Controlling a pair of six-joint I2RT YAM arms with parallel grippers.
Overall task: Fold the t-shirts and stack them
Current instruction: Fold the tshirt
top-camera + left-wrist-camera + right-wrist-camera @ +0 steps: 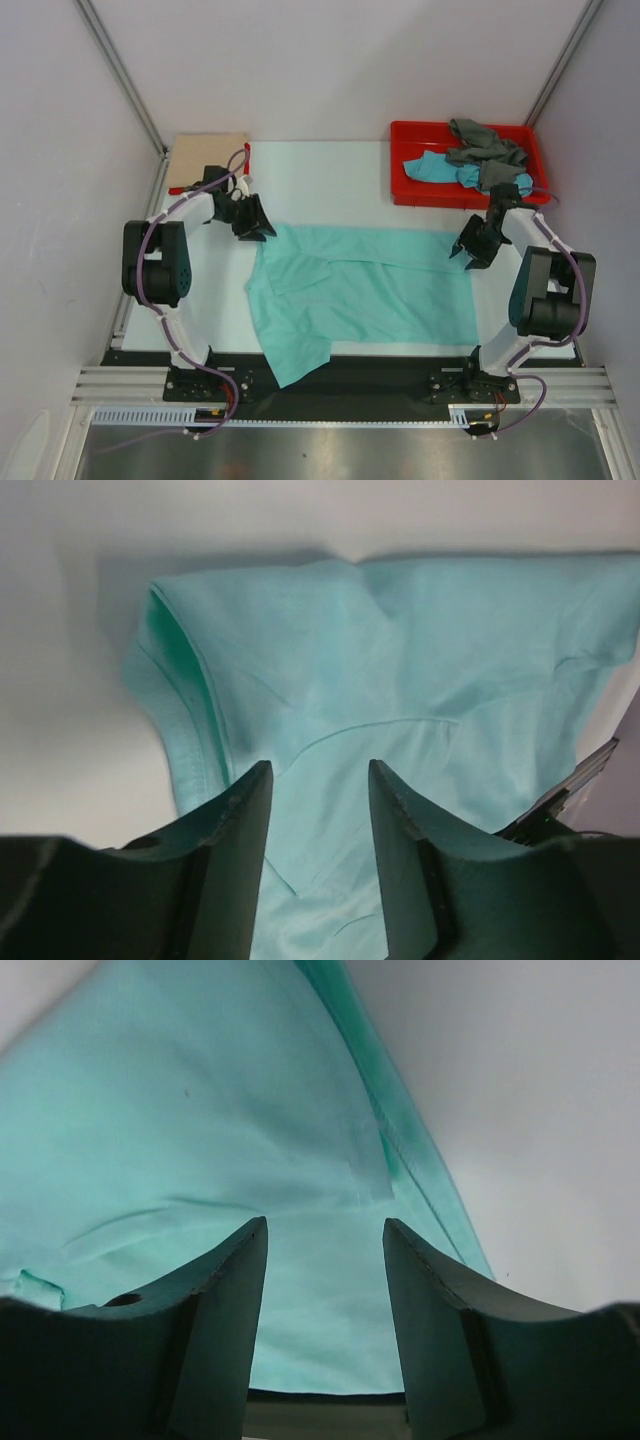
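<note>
Mint-green t-shirt (360, 285) lay spread on white table (330, 180), its near-left part reaching past the table's near edge. Left gripper (255, 228) stood at the shirt's far-left corner, right gripper (468, 250) at its far-right corner; both sets of jaws were apart above the cloth. Grey shirt (485, 140) and turquoise-blue shirt (435, 168) lay heaped in red tray (410, 190), far right.

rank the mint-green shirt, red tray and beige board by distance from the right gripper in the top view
1. mint-green shirt, its right edge just under the right gripper.
2. red tray, just behind it, far right.
3. beige board, far-left corner.
</note>
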